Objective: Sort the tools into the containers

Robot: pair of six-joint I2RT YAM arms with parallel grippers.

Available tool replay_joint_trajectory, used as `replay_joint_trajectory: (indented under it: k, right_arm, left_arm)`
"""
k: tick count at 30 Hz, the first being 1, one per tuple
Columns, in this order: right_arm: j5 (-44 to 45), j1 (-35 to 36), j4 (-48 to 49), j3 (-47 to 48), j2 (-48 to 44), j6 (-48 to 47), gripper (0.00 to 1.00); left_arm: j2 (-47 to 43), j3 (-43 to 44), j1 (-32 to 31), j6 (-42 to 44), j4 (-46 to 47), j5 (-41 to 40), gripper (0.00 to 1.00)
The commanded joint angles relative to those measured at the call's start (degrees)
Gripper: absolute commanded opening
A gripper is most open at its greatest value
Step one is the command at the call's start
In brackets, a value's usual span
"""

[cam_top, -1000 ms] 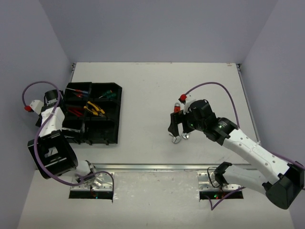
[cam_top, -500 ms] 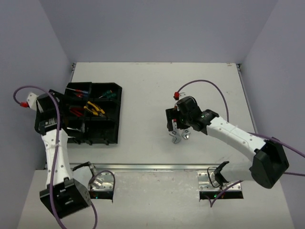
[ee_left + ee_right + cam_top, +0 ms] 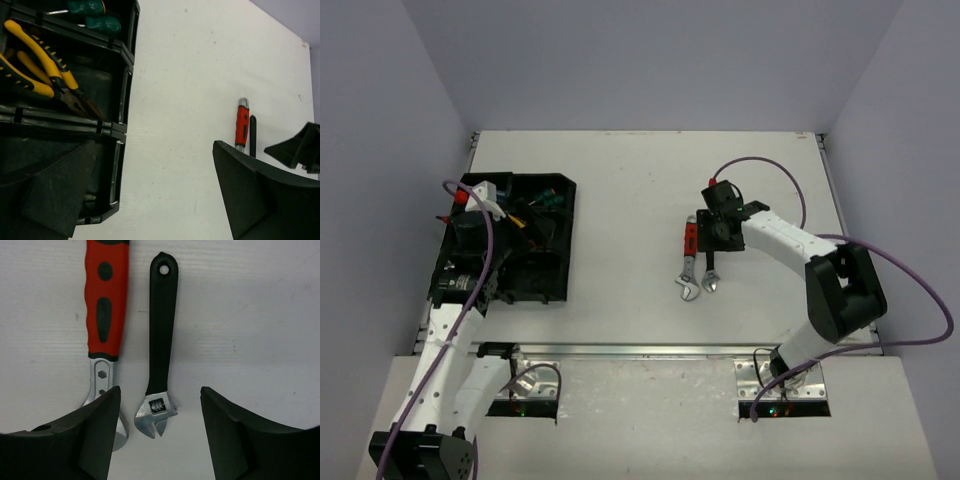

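The black tray (image 3: 567, 245) of containers sits at the left. Its compartments hold yellow pliers (image 3: 520, 226) (image 3: 45, 65) and green screwdrivers (image 3: 548, 198) (image 3: 95, 15). My left gripper (image 3: 472, 240) (image 3: 154, 145) hangs open above the tray (image 3: 125, 95), with nothing between its fingers. Two tools lie side by side on the table: a red-handled wrench (image 3: 690, 240) (image 3: 106, 300) and a black-handled adjustable wrench (image 3: 712, 268) (image 3: 161, 315). My right gripper (image 3: 720, 236) (image 3: 160, 390) is open above them. Its fingers stand either side of the black wrench's head without touching it.
Grey walls close in the table on three sides. A metal rail (image 3: 650, 350) with both arm bases runs along the near edge. Purple cables loop from both wrists. The left arm hides much of the tray's left half in the top view.
The left arm swung from left of the tray to over it, and its jaws opened wide. The right gripper shifted toward the far side of the wrenches and its jaws narrowed. The wrenches stayed put.
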Motion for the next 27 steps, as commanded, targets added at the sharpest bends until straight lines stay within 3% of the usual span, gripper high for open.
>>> replay_joint_trajectory:
  k: [1,10,16,21,22,23,27]
  right_arm:
    - [-4.21,-1.29,-1.52,3.82,4.47,-4.54,0.6]
    - [-4.43,-2.09,-3.21,7.51,13.5,-4.82,0.53]
    - [-8.35,-4.87,-3.34,7.16,19.65,-4.61,0.27]
    - [-8.8,-5.0,-3.12,3.72,20.82,-3.59,0.19]
    - [-9.11,-5.0,-2.93,3.36,21.05,-3.59,0.14]
    - [-9.6,-5.0,-2.65,3.15,21.19,-3.66,0.03]
    - [-11.24,-4.86,-0.82,1.37,18.36,-3.98,0.0]
  left_arm:
    - [-0.79,-0.54,-1.11,3.56,2.77,3.5,1.0]
    - [-1.49,-1.06,-1.07,4.13,3.67,6.61,1.0]
    - [-1.32,-1.2,-3.55,4.22,3.79,6.87,1.0]
    - [-1.04,-1.17,-3.58,4.13,3.88,7.08,1.0]
    - [-0.92,-1.12,-3.58,4.13,3.88,7.09,1.0]
    - [-0.78,-1.19,-3.58,4.13,3.88,7.16,1.0]
    - [-0.48,-1.25,-3.58,3.98,3.93,7.22,1.0]
